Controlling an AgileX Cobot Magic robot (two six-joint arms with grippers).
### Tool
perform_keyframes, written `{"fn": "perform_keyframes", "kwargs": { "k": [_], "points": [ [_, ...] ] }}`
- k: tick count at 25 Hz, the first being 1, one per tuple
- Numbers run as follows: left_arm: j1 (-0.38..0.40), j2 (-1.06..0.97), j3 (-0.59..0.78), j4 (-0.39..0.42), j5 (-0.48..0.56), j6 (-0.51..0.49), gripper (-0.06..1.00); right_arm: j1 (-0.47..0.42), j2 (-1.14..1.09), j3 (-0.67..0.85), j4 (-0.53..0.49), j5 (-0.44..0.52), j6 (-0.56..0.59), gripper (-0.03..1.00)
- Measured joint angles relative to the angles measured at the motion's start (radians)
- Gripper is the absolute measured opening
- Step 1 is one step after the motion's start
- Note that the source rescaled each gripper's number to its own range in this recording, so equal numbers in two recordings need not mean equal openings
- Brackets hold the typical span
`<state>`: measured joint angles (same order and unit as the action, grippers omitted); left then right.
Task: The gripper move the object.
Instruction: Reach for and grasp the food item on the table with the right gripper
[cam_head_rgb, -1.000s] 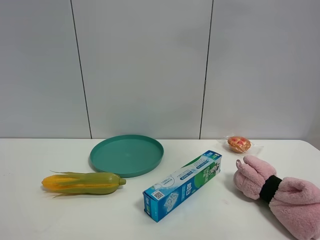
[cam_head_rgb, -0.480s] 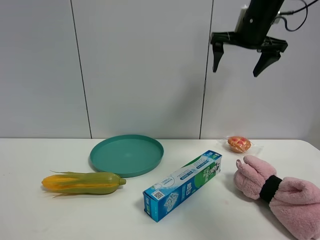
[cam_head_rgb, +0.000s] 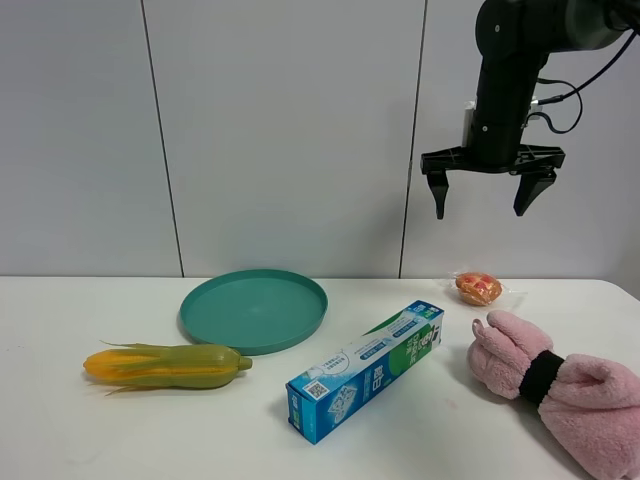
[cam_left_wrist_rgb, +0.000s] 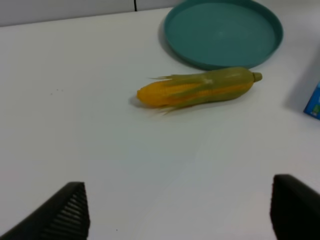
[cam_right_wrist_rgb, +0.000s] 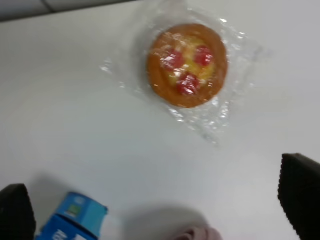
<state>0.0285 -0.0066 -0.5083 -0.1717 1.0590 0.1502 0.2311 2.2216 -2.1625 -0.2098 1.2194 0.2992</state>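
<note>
The object is a small round orange-brown pastry (cam_head_rgb: 478, 288) with red bits on top, in a clear wrapper, lying on the white table at the back right. It shows from above in the right wrist view (cam_right_wrist_rgb: 187, 65). My right gripper (cam_head_rgb: 491, 192) is a black two-fingered claw, open and empty, hanging well above the pastry. Its fingertips (cam_right_wrist_rgb: 300, 195) frame the right wrist view. My left gripper (cam_left_wrist_rgb: 177, 212) is open and empty over the table, with the corn cob (cam_left_wrist_rgb: 200, 91) ahead of it; its arm is out of the exterior view.
A teal plate (cam_head_rgb: 254, 310) sits at the back centre, a yellow-green corn cob (cam_head_rgb: 165, 366) at the left, a blue-green toothpaste box (cam_head_rgb: 365, 370) in the middle. A pink fluffy cloth (cam_head_rgb: 560, 395) lies at the right, just in front of the pastry.
The right arm came into view from above and has descended toward the pastry, gripper open. The objects on the table have not moved.
</note>
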Motion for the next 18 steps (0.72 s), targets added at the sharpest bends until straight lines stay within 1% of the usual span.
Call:
{"fn": "perform_keyframes", "kwargs": {
  "k": [3, 6, 9, 14, 18],
  "points": [
    [0.0, 0.0, 0.0, 0.0, 0.0, 0.0, 1.0, -0.012, 0.001, 0.042, 0.007, -0.019, -0.001, 0.99],
    [0.0, 0.0, 0.0, 0.0, 0.0, 0.0, 1.0, -0.036, 0.002, 0.106, 0.034, -0.084, -0.011, 0.99],
    [0.0, 0.0, 0.0, 0.0, 0.0, 0.0, 1.0, -0.066, 0.006, 0.188, 0.036, -0.163, -0.011, 0.99],
    [0.0, 0.0, 0.0, 0.0, 0.0, 0.0, 1.0, -0.107, 0.006, 0.312, 0.039, -0.375, -0.018, 0.99],
    [0.0, 0.0, 0.0, 0.0, 0.0, 0.0, 1.0, -0.13, 0.009, 0.374, 0.039, -0.528, -0.018, 0.99]
  ]
}}
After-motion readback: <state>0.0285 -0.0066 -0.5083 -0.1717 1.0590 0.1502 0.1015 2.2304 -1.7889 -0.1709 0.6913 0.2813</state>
